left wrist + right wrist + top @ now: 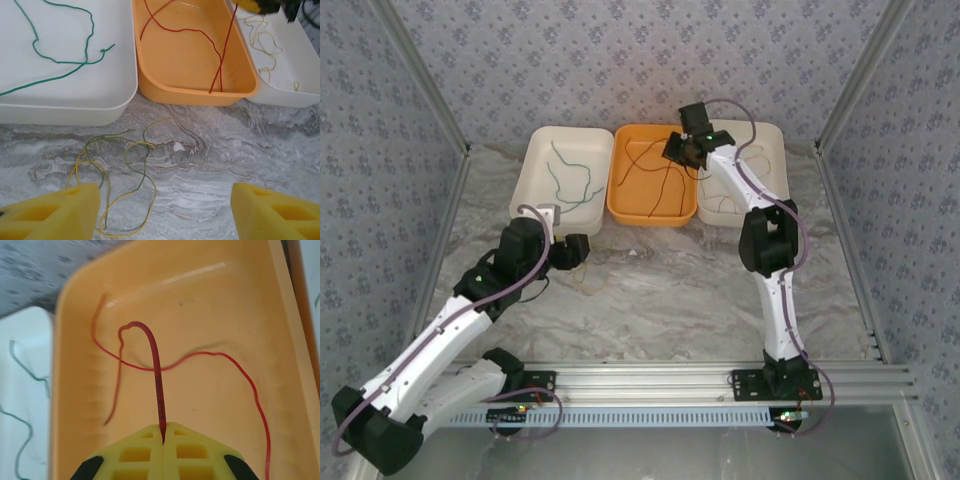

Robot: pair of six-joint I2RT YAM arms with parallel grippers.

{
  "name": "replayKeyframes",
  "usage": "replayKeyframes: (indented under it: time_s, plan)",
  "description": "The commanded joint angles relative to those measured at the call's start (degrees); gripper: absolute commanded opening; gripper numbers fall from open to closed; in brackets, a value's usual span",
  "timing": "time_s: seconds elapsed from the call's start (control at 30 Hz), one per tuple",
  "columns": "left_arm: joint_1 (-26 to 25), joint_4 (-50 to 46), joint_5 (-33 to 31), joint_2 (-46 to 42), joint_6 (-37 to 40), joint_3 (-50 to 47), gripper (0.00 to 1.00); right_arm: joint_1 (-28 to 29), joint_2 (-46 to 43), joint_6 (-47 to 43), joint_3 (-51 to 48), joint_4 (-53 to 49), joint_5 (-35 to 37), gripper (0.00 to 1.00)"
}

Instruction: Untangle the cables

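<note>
A red cable (pixel 157 380) is being pinched between the closed fingers of the right pincer (pixel 163 432), which is hovering over the orange tray (pixel 190 95). Red strands are crossing inside that tray, and I cannot tell whether they are one cable or two. One green cable (pixel 65 62) is curling in the left white tray (pixel 65 107), and a yellow-tan cable (pixel 265 45) is looping in the right white tray (pixel 285 97). A loose tangle (pixel 145 165) of green and yellow strands is lying on the marble-patterned counter (pixel 240 145), just ahead of the left pincer (pixel 162 205), which is gaping wide. The three trays are sitting side by side. Floral wallpaper panels (pixel 620 60) are enclosing the space.
</note>
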Motion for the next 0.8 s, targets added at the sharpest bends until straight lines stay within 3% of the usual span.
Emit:
replayKeyframes:
  time_s: [0.0,0.07,0.2,0.3,0.5,0.77]
  plan:
    - [-0.4,-3.8,-4.7,-2.1,-6.8,-0.9,0.70,-0.9,1.2,0.7,0.6,-4.1,1.5,0.00]
    - [-0.3,-5.9,-7.5,-2.6,-10.2,-2.0,0.69,-0.8,1.7,0.0,2.1,-6.5,1.9,0.03]
    - [1.5,-7.4,-7.7,-2.6,-16.5,-5.1,0.69,0.0,0.1,-3.5,2.1,-8.2,3.2,0.33]
    - [3.7,-7.4,-5.8,-2.5,-19.3,-7.2,0.70,1.5,-3.5,-5.9,0.9,-8.1,4.8,0.44]
    - [11.0,-4.1,0.3,-1.7,-24.8,-12.7,0.63,5.8,-16.6,-8.1,-8.1,-4.3,9.2,0.47]
    - [14.1,10.2,8.4,10.0,-25.0,-17.8,0.59,17.1,-37.9,-3.4,-42.5,14.9,7.4,0.47]
